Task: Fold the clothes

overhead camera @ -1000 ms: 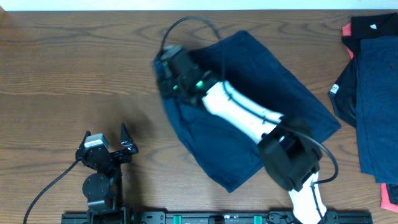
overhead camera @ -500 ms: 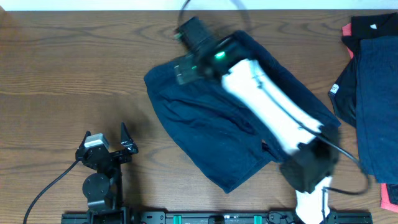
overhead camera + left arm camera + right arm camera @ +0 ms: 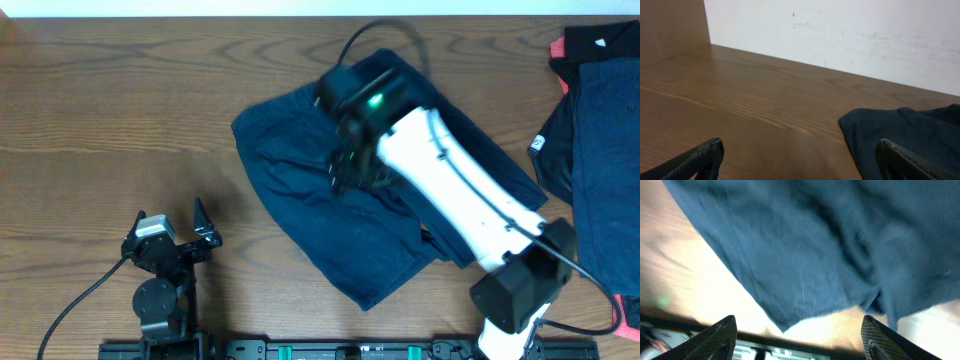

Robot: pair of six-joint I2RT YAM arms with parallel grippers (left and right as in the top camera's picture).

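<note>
Two grippers, one rumpled garment mid-table, more clothes waiting at the right.

At your left, the left gripper sits near the front of the table, jaws spread wide and empty, well apart from any cloth. In the middle lies the navy garment, bunched and creased. Your right gripper hangs over its middle, jaws apart with nothing between them. Expect soft, light, limp cloth that sags and drags rather than holding its shape. I'd pinch a hem or corner, not the loose middle, and flatten it before folding. At the far right, the pile of navy, black and red pieces lies at the table's edge.
</note>
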